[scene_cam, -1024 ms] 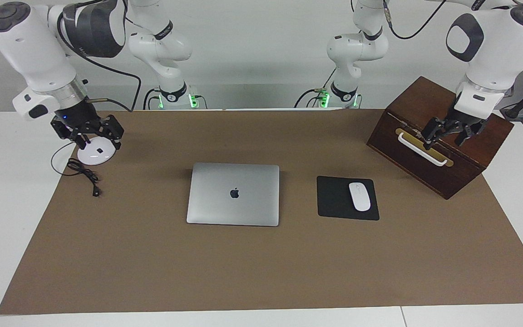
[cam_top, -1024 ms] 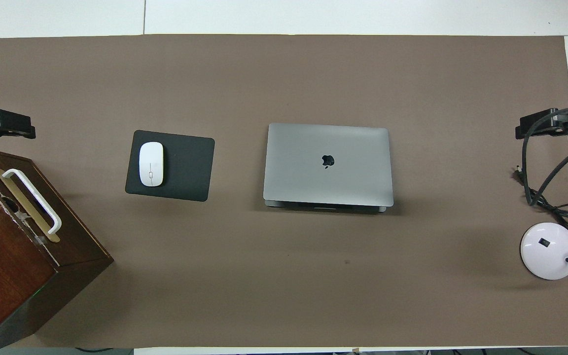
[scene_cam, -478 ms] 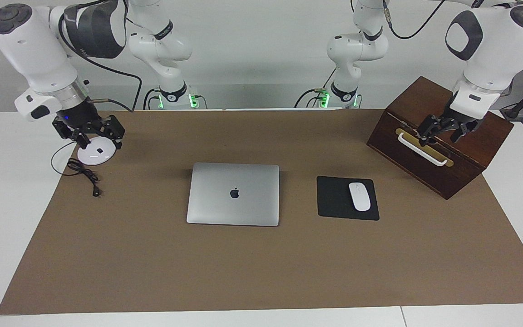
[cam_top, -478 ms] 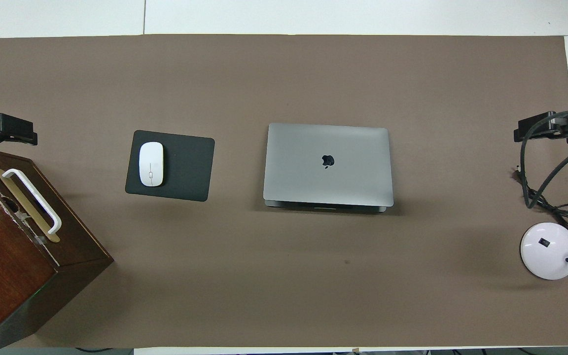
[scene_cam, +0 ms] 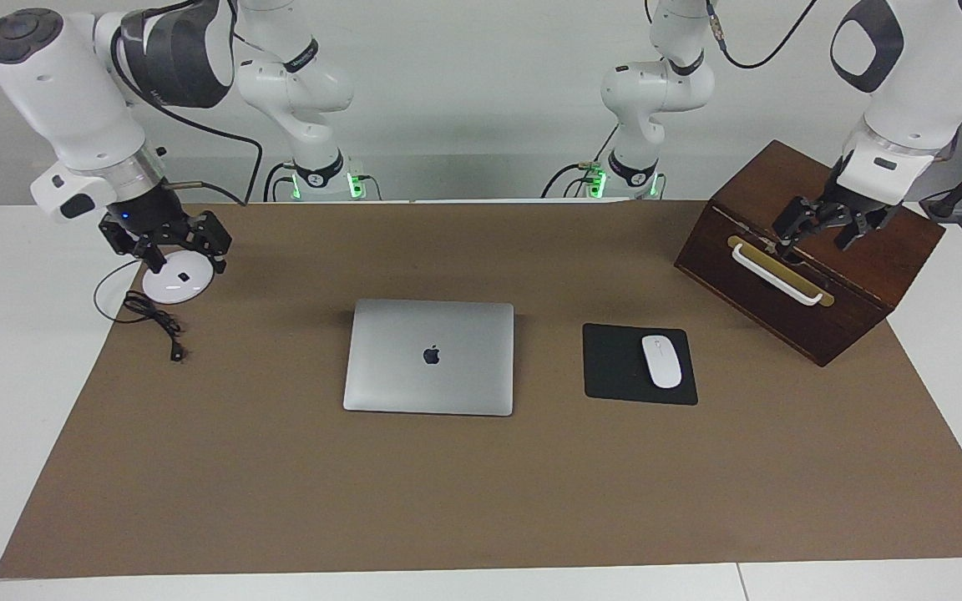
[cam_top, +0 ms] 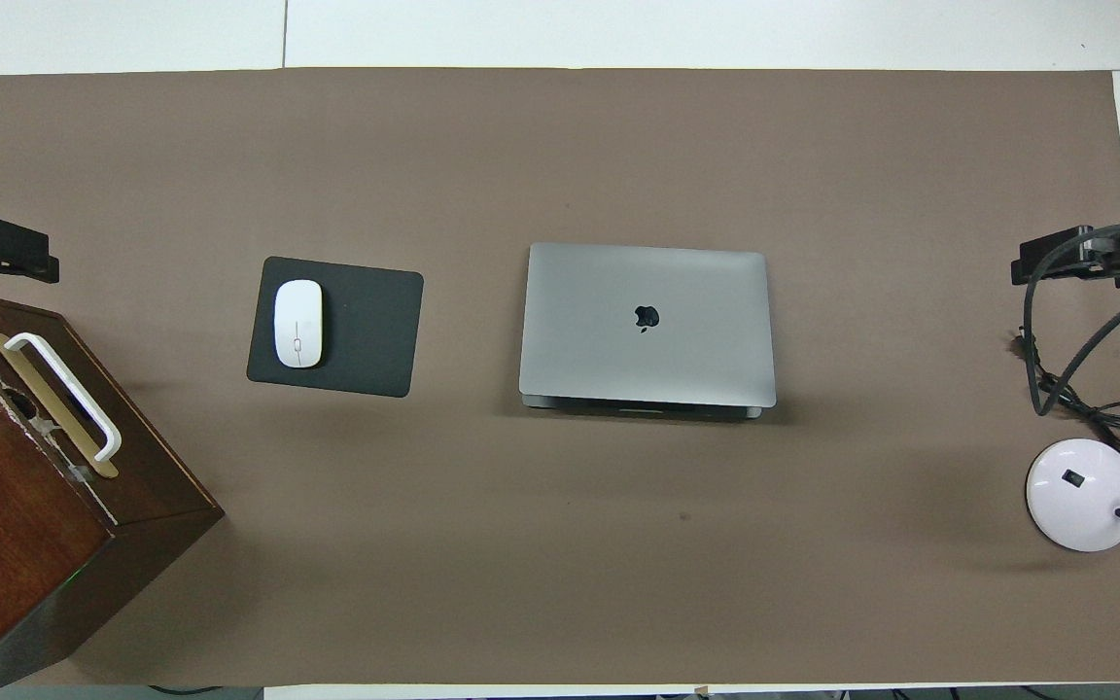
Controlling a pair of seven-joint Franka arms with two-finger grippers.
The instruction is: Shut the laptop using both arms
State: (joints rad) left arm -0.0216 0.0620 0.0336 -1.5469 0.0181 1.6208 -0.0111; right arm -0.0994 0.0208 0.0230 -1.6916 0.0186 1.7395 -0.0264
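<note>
Laptop (scene_cam: 429,357) lies mid-bench beside the mouse pad (scene_cam: 639,365), lid down flat — closing looks done. Left gripper (scene_cam: 822,230) hangs over the wooden box (scene_cam: 807,275), right gripper (scene_cam: 170,244) near the lamp base (scene_cam: 176,284) — both open, empty, well apart from it.

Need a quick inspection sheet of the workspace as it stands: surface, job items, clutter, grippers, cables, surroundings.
Surface: brown mat on a white table.
Job's things: laptop mid-mat, lid down, nothing touching it.
Clutter: white mouse on black mouse pad beside the laptop; wooden box with white handle at the left arm's end; round white lamp base at the right arm's end.
Grippers: left gripper open, over the box; right gripper open, near the lamp base; both empty.
Cables: black cord coiled beside the lamp base.
Surroundings: plain white wall.
</note>
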